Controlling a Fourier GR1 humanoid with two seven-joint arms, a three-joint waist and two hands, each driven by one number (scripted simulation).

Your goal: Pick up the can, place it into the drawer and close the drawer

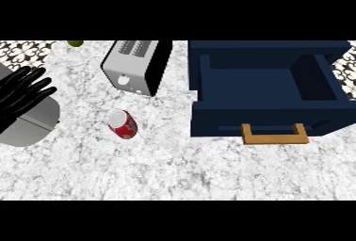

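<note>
Counter: you are looking steeply down on a white-and-grey speckled marble counter (pixel 173 169); its nearest stretch carries nothing but the stone pattern.
Handle: nearest to you on the right is the tan wooden bar handle (pixel 275 135) on the drawer's front panel.
Can: your target, the red can with a silver top (pixel 122 124), lies on the counter left of centre, well apart from the drawer and a little nearer to you than the toaster.
Left hand: your black left hand (pixel 22 92) shows at the view's left edge, fingers straight and spread, holding nothing; its grey forearm (pixel 29 123) sits just below it. It is near the can but not touching it.
Drawer: the dark navy blue drawer (pixel 268 115) stands pulled open on the right, its hollow inside visible.
Toaster: a silver and black toaster (pixel 137 66) sits beyond the can, between the hand and the drawer.
Far edge: a small green object (pixel 75 43) shows at the top left, cut off by the view, beside a black-and-white patterned tiled strip (pixel 24 52).
Right hand: you cannot see it here.
</note>
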